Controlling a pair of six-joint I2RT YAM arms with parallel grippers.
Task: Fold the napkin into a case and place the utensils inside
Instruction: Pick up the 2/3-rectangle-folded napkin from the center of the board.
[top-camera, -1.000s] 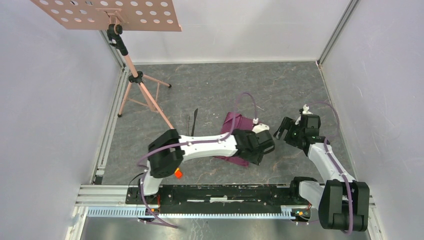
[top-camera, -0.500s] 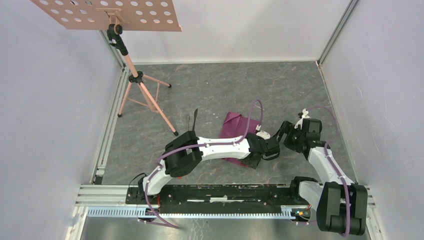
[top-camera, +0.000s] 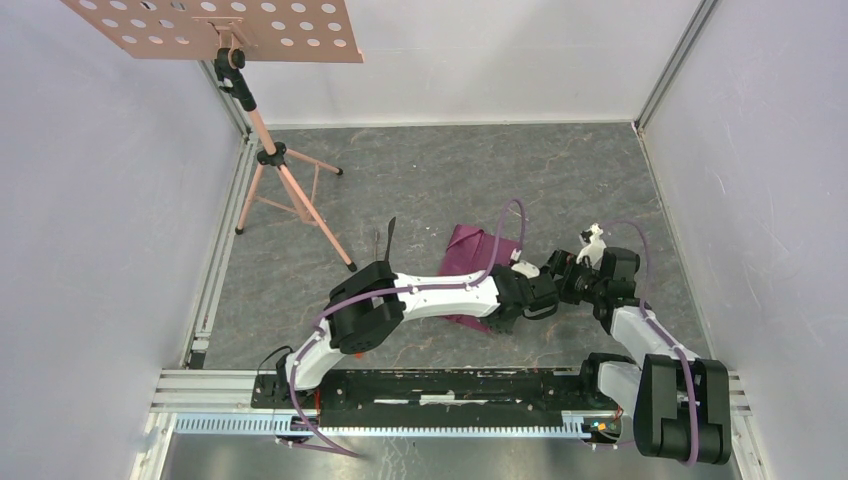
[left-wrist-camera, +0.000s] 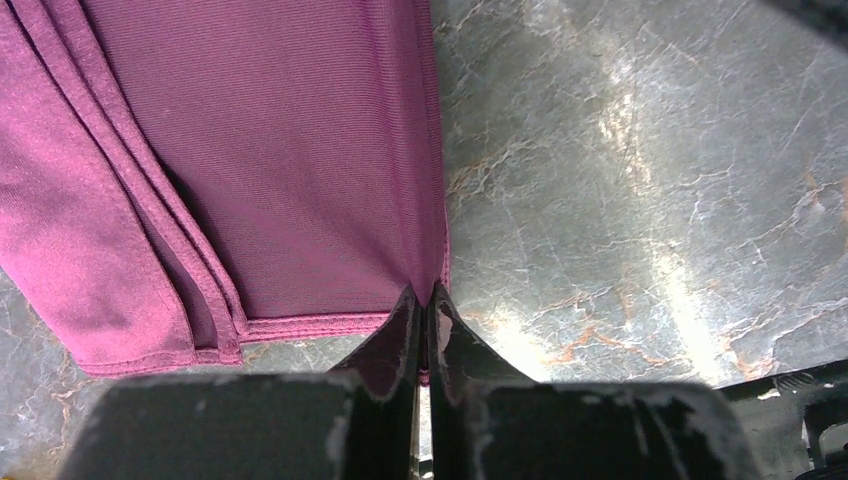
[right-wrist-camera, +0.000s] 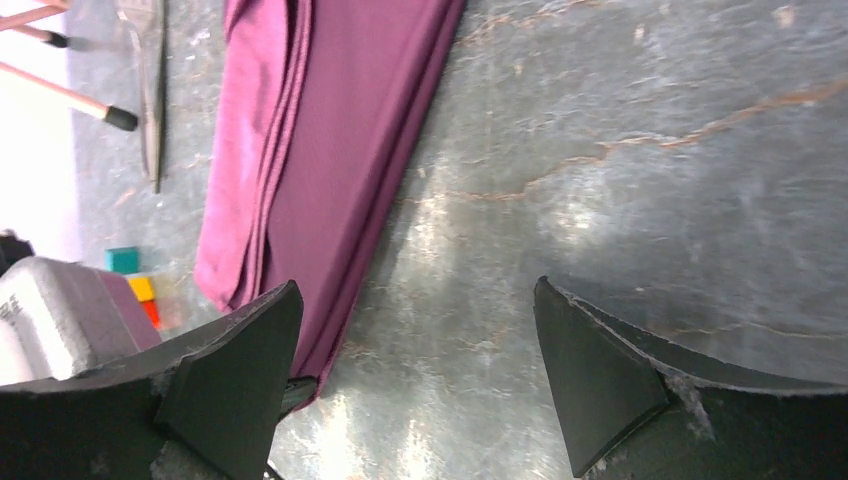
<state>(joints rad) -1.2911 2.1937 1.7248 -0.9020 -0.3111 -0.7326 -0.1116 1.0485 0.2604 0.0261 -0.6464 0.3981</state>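
Found the napkin (top-camera: 466, 243) folded into a long layered strip near the middle of the table (top-camera: 420, 170), a little toward the near edge. Saw its far end and a bit of its near end from above, with the middle lost under the left arm (top-camera: 440, 292). Noted stacked hems along one long side in the left wrist view (left-wrist-camera: 300, 150), but could not count the layers. Noted the utensils (top-camera: 385, 243) lying close together just left of the napkin, apart from the cloth. Could not tell knife from fork; found them cut off at the frame's top in the right wrist view (right-wrist-camera: 152, 90). Found bare table right of the napkin, out toward the right edge and far right corner. Observed the left gripper (left-wrist-camera: 424, 300) pressed together, pinching the napkin's near right corner at the hem, with the arm stretched across from the near left. Observed the right gripper (right-wrist-camera: 415, 300) spread wide, low over bare table just right of the cloth. Glimpsed teal, yellow and orange blocks (right-wrist-camera: 140, 287), partly hidden.
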